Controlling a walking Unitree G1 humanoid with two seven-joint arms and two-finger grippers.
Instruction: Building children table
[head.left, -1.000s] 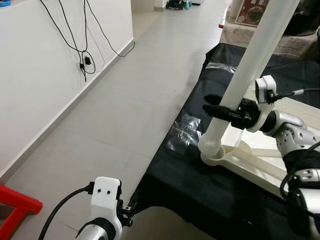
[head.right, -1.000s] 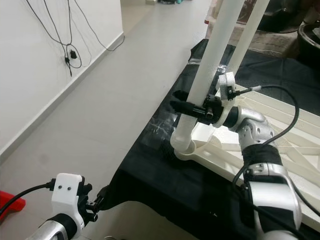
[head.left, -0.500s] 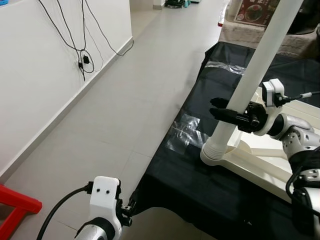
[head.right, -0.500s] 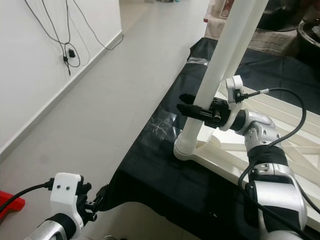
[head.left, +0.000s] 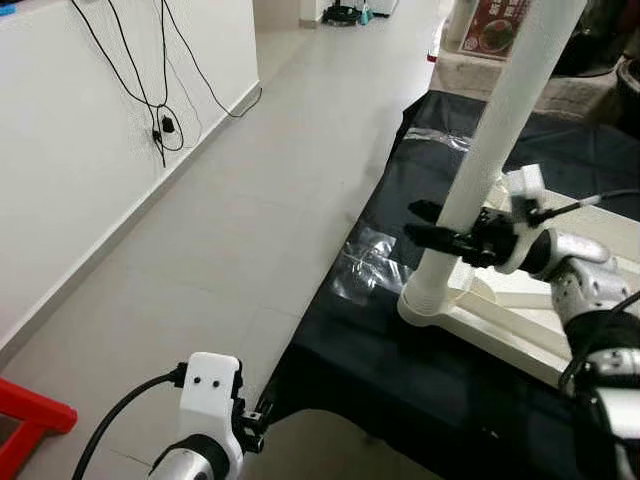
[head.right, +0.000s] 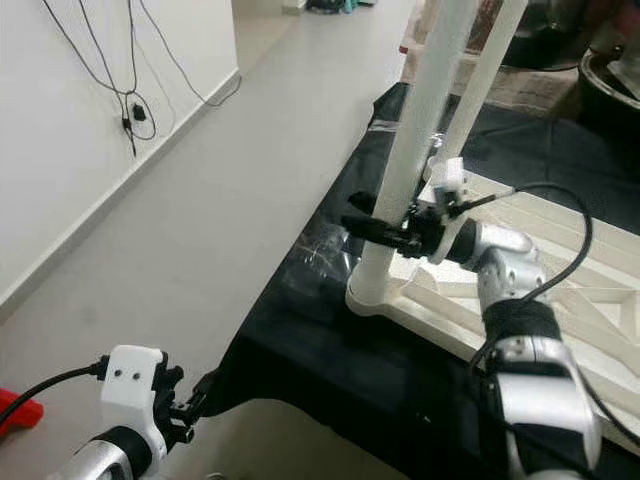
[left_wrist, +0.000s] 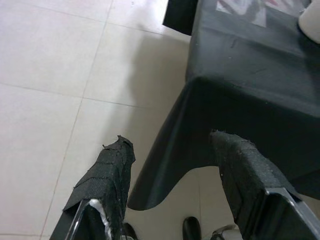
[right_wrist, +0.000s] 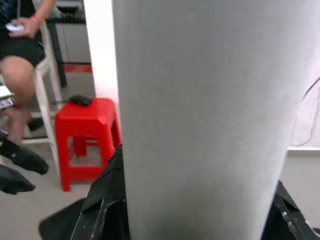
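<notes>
My right gripper (head.left: 432, 226) clamps the white table leg (head.left: 487, 150), seated upright in the upturned tabletop's (head.right: 560, 300) corner socket; other legs seemingly remain; left gripper (left_wrist: 175, 170) hangs wide

I count two tall white plastic tube legs (head.right: 420, 150), one in my right pincer (head.left: 432, 228), one just behind; one flat white slatted plastic tabletop (head.right: 560, 270); one black cloth (head.left: 400, 370); one red plastic stool (right_wrist: 85, 135).
</notes>
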